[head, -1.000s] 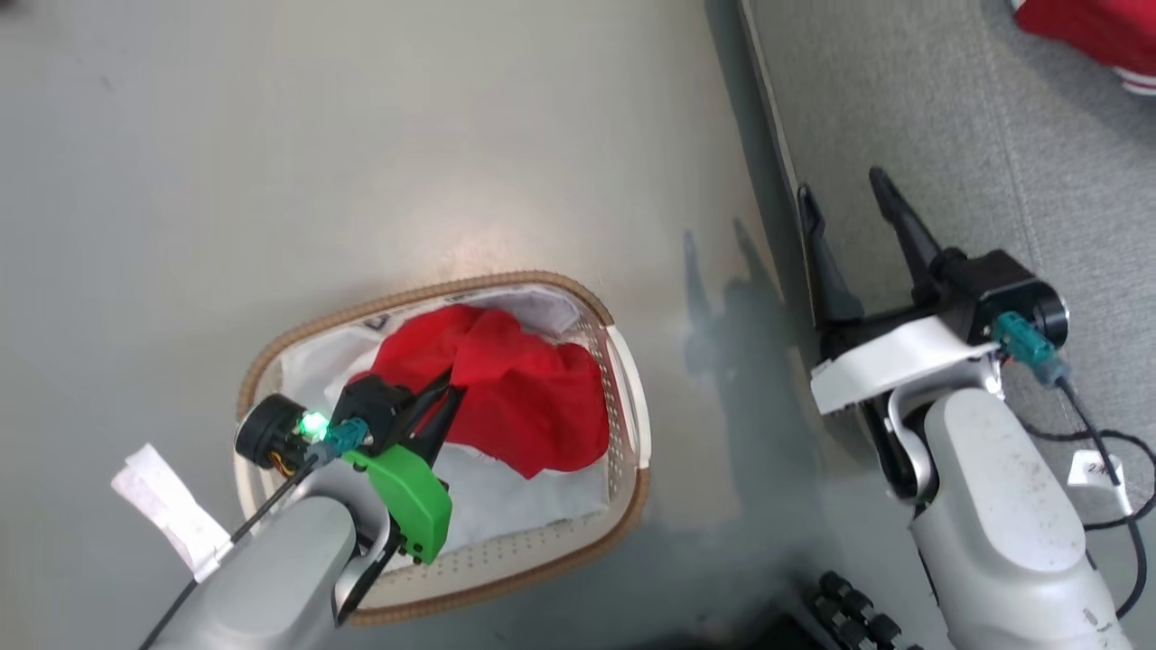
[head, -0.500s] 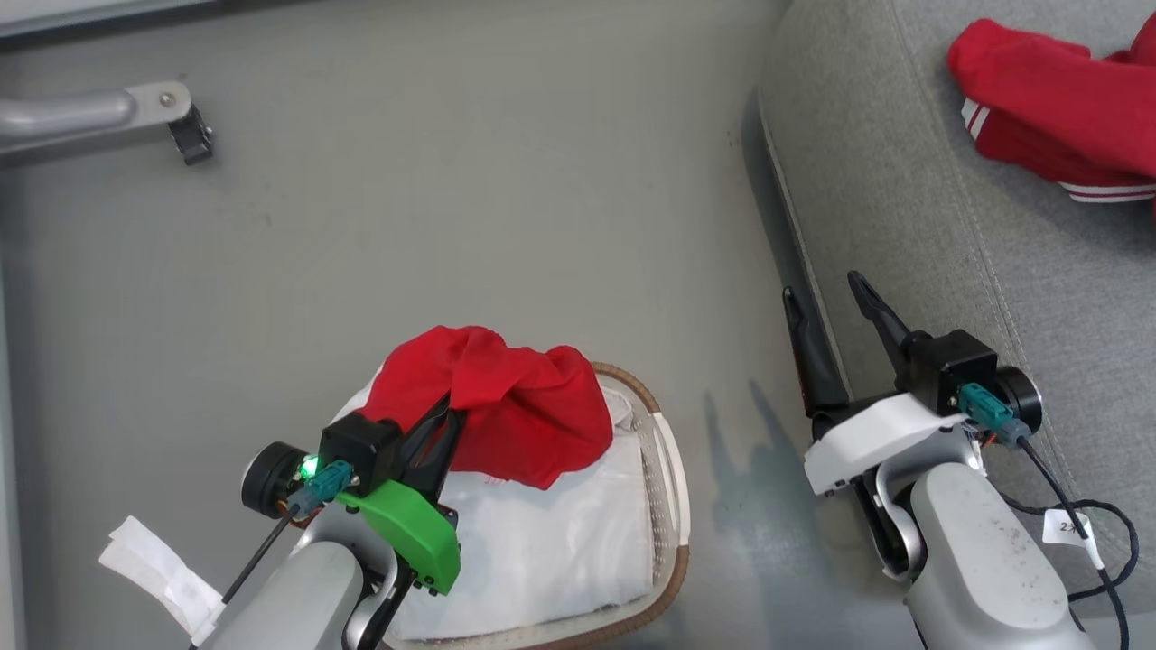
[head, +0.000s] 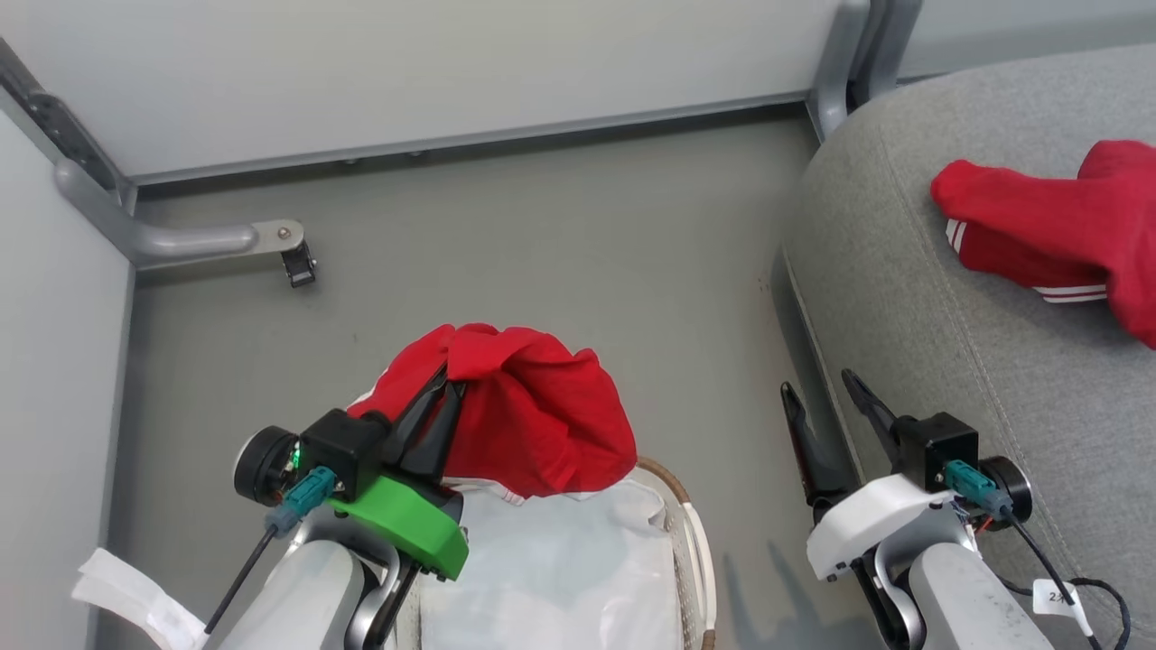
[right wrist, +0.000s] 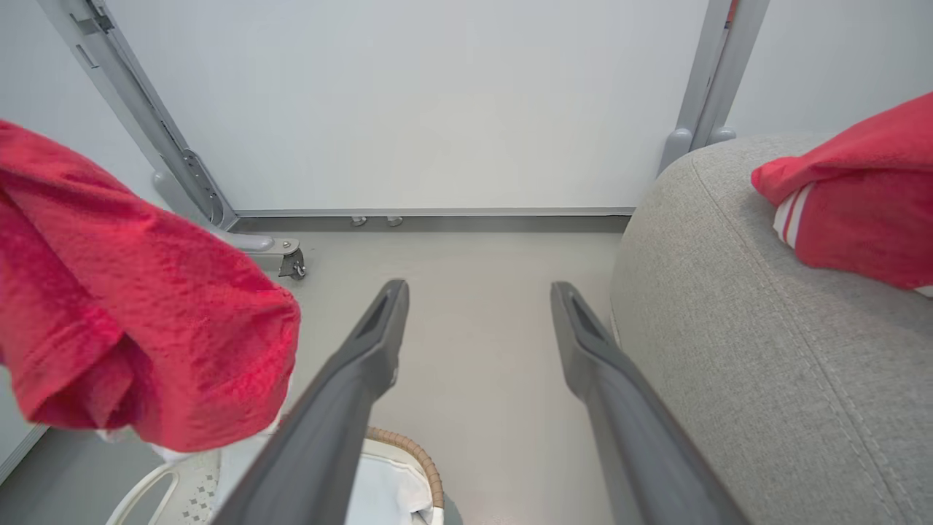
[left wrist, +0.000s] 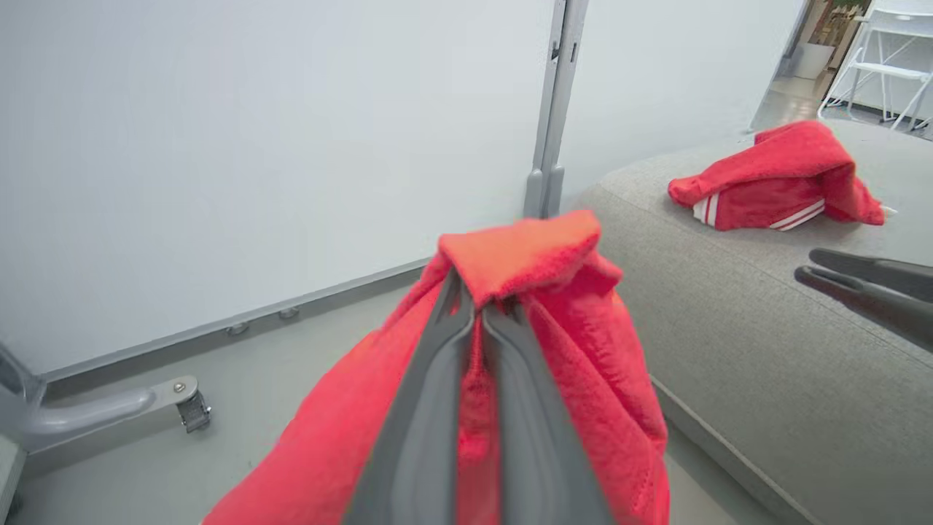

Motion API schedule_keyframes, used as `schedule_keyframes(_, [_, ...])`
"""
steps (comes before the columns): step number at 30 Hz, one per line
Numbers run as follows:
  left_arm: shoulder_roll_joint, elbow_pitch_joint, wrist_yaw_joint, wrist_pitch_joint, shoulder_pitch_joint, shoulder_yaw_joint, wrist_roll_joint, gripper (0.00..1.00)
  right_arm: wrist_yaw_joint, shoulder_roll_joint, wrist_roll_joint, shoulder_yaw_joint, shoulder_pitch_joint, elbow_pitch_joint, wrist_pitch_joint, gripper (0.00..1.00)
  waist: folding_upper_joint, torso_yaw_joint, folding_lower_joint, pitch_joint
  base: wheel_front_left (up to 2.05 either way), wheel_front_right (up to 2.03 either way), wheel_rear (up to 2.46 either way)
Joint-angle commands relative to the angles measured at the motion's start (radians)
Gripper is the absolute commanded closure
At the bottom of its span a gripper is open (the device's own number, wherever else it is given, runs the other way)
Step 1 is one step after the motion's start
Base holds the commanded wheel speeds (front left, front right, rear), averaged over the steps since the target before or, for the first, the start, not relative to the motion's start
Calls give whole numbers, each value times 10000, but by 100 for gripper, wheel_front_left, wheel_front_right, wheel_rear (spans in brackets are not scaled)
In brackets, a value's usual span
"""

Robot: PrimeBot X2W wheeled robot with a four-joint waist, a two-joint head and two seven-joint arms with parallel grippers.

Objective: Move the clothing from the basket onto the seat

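Observation:
My left gripper is shut on a bunched red garment, held in the air above the white basket with its brown woven rim and white liner. In the left wrist view the closed fingers pinch a fold of the garment. A second red garment with white stripes lies on the grey seat, also seen as the garment on the seat. My right gripper stands open and empty beside the seat's edge, its fingers apart over the floor.
A white partition wall with grey metal posts and a castor foot bounds the grey floor at the back and left. The seat's rounded edge lies just right of my right gripper. A cable trails by the right arm.
The head view has tilted up, bringing the wall and more of the seat into the picture. My left gripper has lifted the red garment out of the basket. The right gripper stays open.

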State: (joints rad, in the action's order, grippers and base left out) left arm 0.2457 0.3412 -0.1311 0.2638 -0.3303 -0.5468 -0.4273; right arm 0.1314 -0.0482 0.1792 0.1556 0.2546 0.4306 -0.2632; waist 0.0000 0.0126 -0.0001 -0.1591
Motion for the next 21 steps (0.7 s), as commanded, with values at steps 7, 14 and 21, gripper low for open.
schedule_keyframes(7, [-186,-990,8,6,237,409,443,100,-14,-36,-153,860,-226,-595,-21,0,0,-436,1,959,0,0,0])
schedule_keyframes(14, [-355,-1580,7,6,211,191,581,100,-14,-52,-477,3178,869,-1588,-21,0,0,-799,1,982,0,0,0])
schedule_keyframes(21, [-598,-1663,7,6,73,-393,530,100,-14,-47,-57,4943,2063,-491,-22,0,0,-1412,1,1069,0,0,0])
